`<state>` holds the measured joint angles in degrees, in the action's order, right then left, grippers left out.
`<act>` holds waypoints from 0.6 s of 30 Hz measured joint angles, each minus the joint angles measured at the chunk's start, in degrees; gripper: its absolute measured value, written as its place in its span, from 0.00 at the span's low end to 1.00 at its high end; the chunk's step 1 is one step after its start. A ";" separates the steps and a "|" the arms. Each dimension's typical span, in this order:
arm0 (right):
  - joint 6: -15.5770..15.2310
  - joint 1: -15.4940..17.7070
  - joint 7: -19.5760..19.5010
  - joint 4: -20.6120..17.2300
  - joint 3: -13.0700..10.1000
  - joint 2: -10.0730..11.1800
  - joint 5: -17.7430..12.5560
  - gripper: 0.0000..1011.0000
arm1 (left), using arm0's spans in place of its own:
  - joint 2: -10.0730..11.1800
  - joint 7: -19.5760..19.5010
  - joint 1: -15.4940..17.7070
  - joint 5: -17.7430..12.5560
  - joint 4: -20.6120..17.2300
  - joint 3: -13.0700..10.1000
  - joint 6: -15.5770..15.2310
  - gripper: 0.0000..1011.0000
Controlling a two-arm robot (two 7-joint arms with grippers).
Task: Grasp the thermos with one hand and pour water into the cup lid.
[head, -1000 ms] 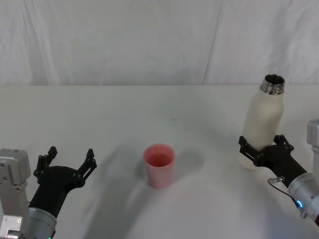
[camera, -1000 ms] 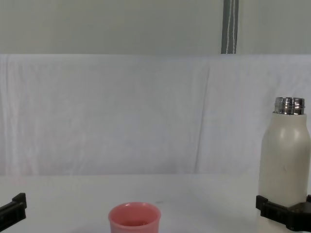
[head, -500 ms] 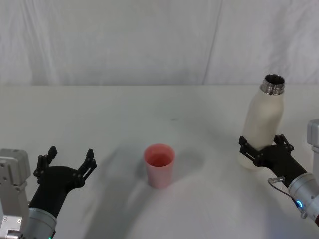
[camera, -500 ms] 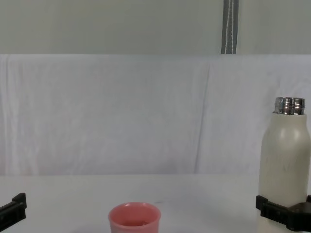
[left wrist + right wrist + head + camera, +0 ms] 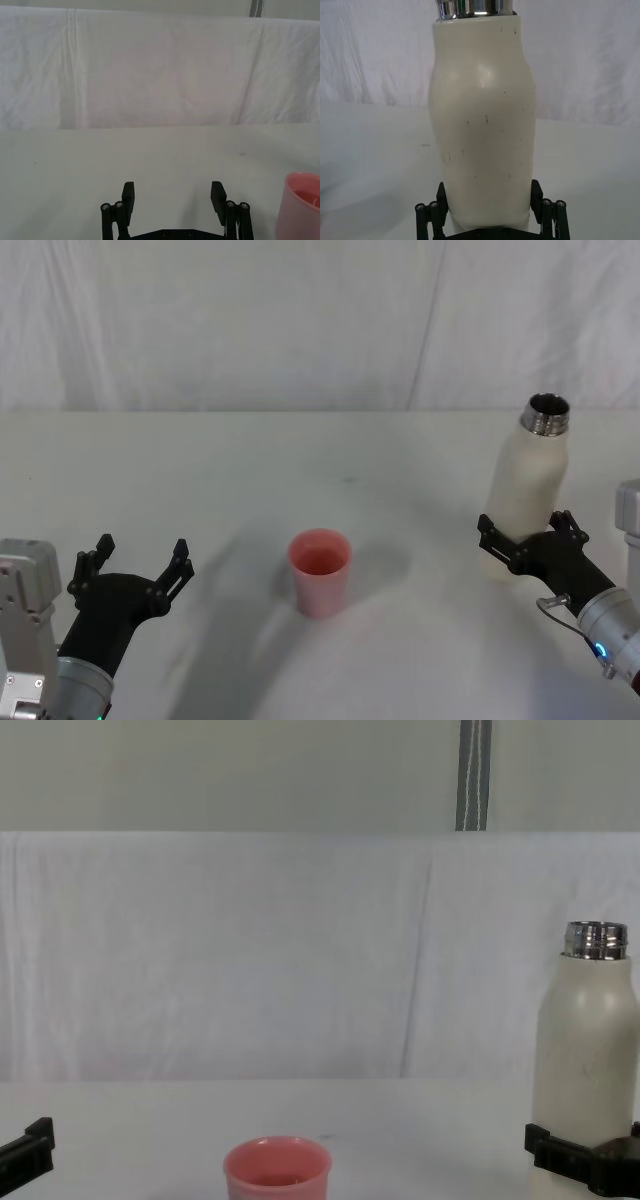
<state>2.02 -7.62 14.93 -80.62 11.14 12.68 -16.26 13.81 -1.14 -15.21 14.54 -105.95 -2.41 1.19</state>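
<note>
White table: upright thermos stands between the right gripper's open jaws; cup lid stands leftward; left gripper is spread, empty.

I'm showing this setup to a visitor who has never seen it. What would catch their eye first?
Most striking is the thermos, a tall cream-white bottle with an uncapped steel neck, upright at the table's right with the right gripper open around its lower body. Next is the cup lid, a small salmon-pink cup standing alone near the table's middle. The left gripper hovers at the near left, jaws open and holding nothing.
</note>
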 joint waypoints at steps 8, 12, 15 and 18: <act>0.01 0.00 0.00 0.00 -0.01 0.00 0.00 0.99 | 0.00 0.00 0.00 0.00 0.00 0.00 0.00 0.99; 0.01 0.00 -0.01 0.00 -0.01 0.00 0.00 0.99 | 0.00 0.00 0.00 0.00 0.00 0.00 0.00 0.99; 0.01 0.00 -0.02 0.00 -0.01 0.00 0.00 0.99 | 0.00 0.00 0.00 0.00 0.00 0.00 0.00 0.99; 0.01 0.00 -0.03 0.00 -0.01 0.00 0.00 0.99 | 0.00 0.00 0.00 0.00 0.00 0.00 0.00 0.99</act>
<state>2.04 -7.62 14.90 -80.62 11.13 12.68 -16.26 13.81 -1.14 -15.21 14.55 -105.95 -2.41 1.19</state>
